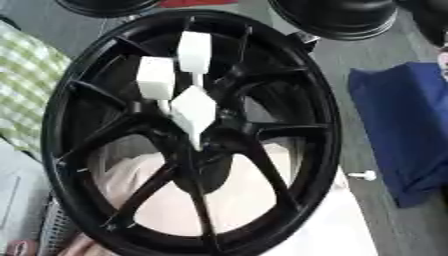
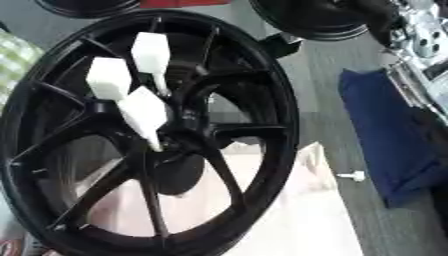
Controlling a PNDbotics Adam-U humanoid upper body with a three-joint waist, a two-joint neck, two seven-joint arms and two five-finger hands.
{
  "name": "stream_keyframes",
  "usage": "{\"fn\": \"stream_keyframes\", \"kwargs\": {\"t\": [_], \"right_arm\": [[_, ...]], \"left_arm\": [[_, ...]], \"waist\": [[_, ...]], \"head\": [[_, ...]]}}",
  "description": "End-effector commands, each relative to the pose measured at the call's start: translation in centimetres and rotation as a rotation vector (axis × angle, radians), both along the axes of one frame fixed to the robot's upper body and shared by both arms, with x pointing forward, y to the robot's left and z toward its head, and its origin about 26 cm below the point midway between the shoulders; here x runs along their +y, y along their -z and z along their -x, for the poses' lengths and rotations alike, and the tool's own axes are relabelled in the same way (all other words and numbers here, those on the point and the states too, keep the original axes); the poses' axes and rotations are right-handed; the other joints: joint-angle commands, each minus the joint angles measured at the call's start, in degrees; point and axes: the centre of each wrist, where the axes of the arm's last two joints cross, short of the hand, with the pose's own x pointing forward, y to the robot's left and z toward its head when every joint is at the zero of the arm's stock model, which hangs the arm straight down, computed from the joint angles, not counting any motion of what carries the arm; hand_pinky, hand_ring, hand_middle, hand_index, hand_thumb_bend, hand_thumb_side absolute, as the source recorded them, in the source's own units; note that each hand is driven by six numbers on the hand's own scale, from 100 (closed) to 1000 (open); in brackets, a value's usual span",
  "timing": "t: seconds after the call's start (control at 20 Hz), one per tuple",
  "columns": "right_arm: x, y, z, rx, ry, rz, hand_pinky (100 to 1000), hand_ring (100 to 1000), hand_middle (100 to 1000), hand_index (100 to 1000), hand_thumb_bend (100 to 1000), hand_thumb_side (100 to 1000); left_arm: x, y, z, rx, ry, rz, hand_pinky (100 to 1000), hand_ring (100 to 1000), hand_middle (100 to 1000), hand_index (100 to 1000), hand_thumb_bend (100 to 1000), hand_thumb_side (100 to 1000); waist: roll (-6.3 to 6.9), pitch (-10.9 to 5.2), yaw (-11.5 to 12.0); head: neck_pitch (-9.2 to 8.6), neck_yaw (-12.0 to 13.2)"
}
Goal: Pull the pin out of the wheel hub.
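Three white pins point(image 1: 193, 111) stand in the wheel hub point(image 1: 194, 145), heads up; robot hand state unseen.

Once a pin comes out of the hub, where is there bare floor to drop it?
Bare grey floor lies between the black wheel and the blue cloth, where one small white pin already lies. It is crowded at the hub, where three white pins stand close together. Further black wheels fill the far edge. Neither hand can be made out.
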Motion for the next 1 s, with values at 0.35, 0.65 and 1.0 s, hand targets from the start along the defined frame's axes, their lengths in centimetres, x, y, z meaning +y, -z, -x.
{"fn": "stream_keyframes", "kwargs": {"t": [0.35,0.65,1.0], "right_arm": [[-0.2,-0.6,0.0,-0.008,0.009,0.019,875,751,559,682,100,562],[-0.1,-0.5,-0.1,-0.005,0.006,0.020,875,751,559,682,100,563],[0.2,-0.5,-0.3,-0.004,-0.005,0.009,876,750,557,680,100,568]], "left_arm": [[-2.4,-0.6,-2.8,0.044,0.008,-0.031,795,816,704,818,470,694],[-4.1,-0.3,-4.2,0.090,0.030,-0.047,794,824,709,826,485,690],[-5.6,0.4,-5.3,0.160,0.062,-0.063,800,845,736,836,499,682]], "waist": [[0.23,-1.55,-0.45],[0.36,-1.57,-0.83],[0.60,-1.25,-1.45]], "head": [[-0.89,0.29],[-1.09,0.96],[-1.70,2.72]]}}
